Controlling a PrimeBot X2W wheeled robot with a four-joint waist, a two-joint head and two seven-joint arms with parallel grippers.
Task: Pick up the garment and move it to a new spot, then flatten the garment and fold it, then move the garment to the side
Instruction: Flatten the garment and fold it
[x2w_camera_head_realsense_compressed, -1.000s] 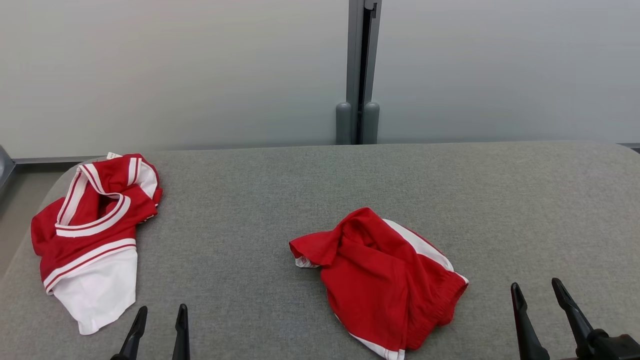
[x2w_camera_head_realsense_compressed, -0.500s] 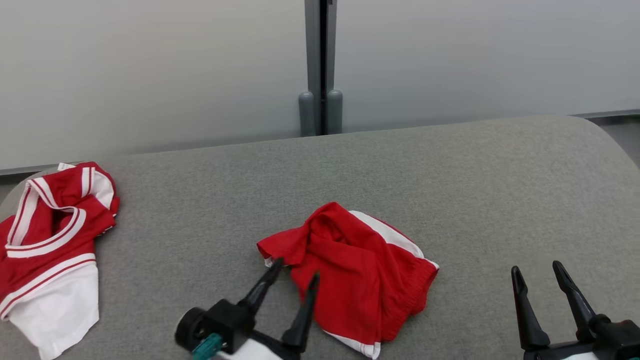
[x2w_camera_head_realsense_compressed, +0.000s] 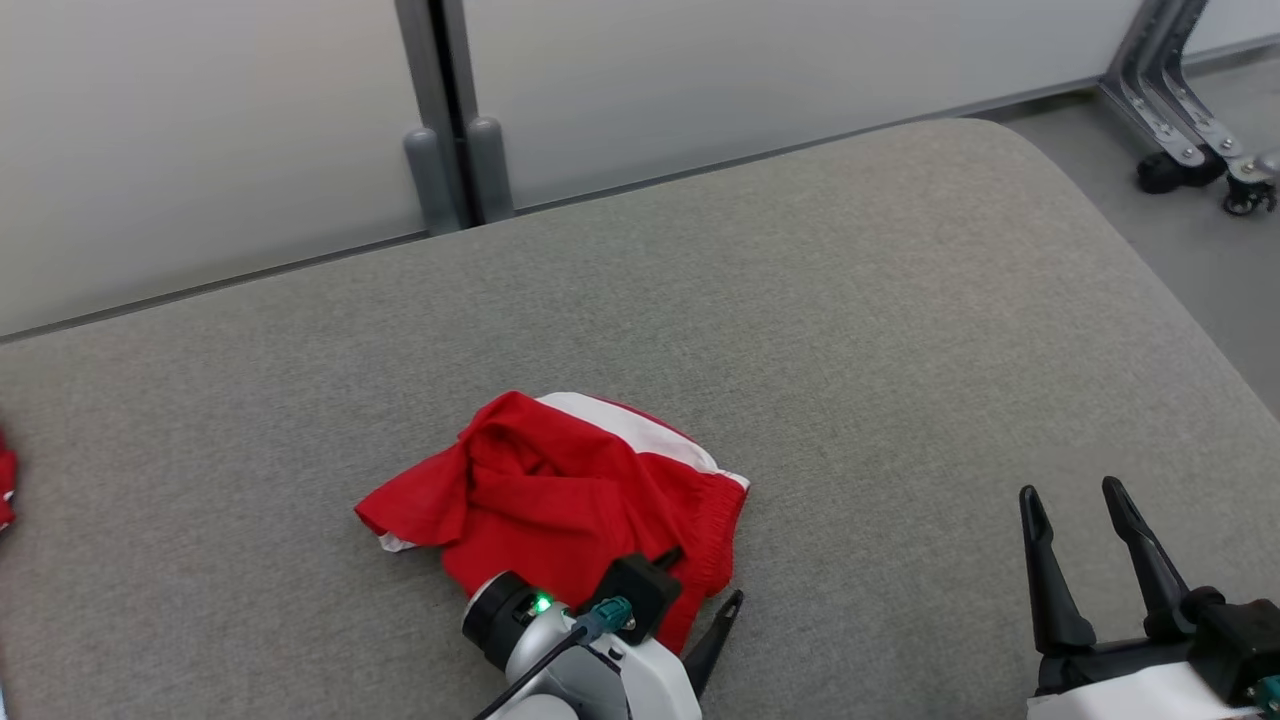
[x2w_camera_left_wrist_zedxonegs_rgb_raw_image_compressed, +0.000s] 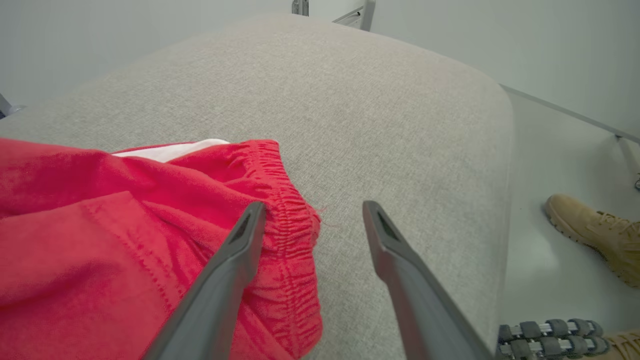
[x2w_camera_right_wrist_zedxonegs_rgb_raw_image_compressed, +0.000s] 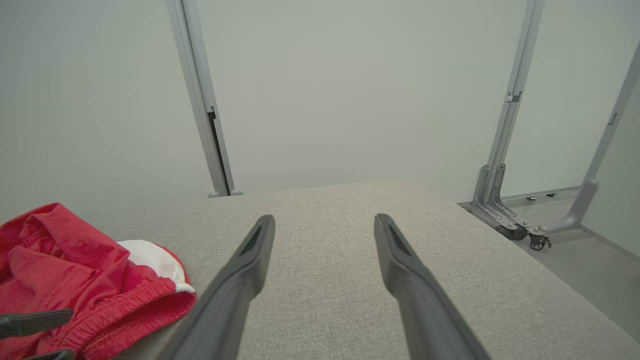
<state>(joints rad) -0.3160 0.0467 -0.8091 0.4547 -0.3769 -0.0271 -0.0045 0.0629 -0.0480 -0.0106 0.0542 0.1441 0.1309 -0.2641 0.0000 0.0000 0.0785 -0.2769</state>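
The garment (x2w_camera_head_realsense_compressed: 560, 485) is a crumpled pair of red shorts with a white side stripe, lying on the grey padded table (x2w_camera_head_realsense_compressed: 880, 330). My left gripper (x2w_camera_head_realsense_compressed: 700, 590) is low at the shorts' near right corner and stands open. In the left wrist view the left gripper (x2w_camera_left_wrist_zedxonegs_rgb_raw_image_compressed: 314, 210) straddles the elastic waistband (x2w_camera_left_wrist_zedxonegs_rgb_raw_image_compressed: 295, 225), one finger over red cloth and the other over bare grey padding. My right gripper (x2w_camera_head_realsense_compressed: 1070, 492) hangs open at the lower right, well clear of the shorts. The right wrist view has the right gripper (x2w_camera_right_wrist_zedxonegs_rgb_raw_image_compressed: 325, 220) over bare padding and the shorts (x2w_camera_right_wrist_zedxonegs_rgb_raw_image_compressed: 75, 270) at its lower left.
A sliver of another red garment (x2w_camera_head_realsense_compressed: 5, 480) touches the left edge. Pale partition panels with a grey post (x2w_camera_head_realsense_compressed: 450, 120) back the table. A wheeled metal frame (x2w_camera_head_realsense_compressed: 1190, 150) stands on the floor beyond the rounded right end. A person's tan boot (x2w_camera_left_wrist_zedxonegs_rgb_raw_image_compressed: 595, 235) rests beside that end.
The head camera has turned right, carrying the red-and-white top almost out of view. My left arm has swung in from the lower left to the shorts' near right corner. The right gripper has swung along with the view.
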